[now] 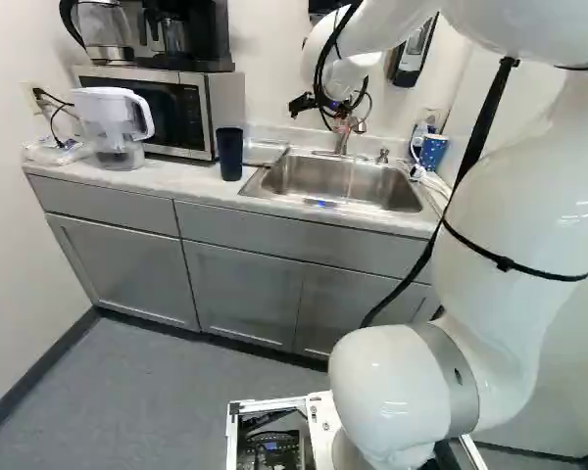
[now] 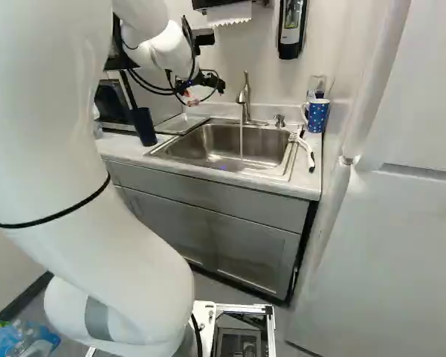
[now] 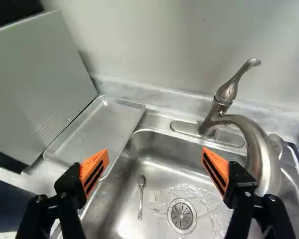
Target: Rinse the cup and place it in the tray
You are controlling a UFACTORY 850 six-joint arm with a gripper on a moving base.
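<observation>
Wrist view shows the claw (image 3: 154, 151) spread wide over the sink (image 3: 157, 143), pinching nothing. Water (image 2: 241, 143) runs, so I judge the rinse is prepared; next, the claw should fetch the cup (image 1: 230, 155), which stands on the worktop (image 1: 181, 179) near the tray (image 3: 104, 124). Right base view shows the falling stream; only wrist view shows the spoon (image 3: 141, 191).

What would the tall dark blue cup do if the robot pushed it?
Pushed near the top, the cup would probably tip, since it's tall and narrow. On its side, it might roll, because it's round. It looks smooth, so maybe slippery too.
</observation>
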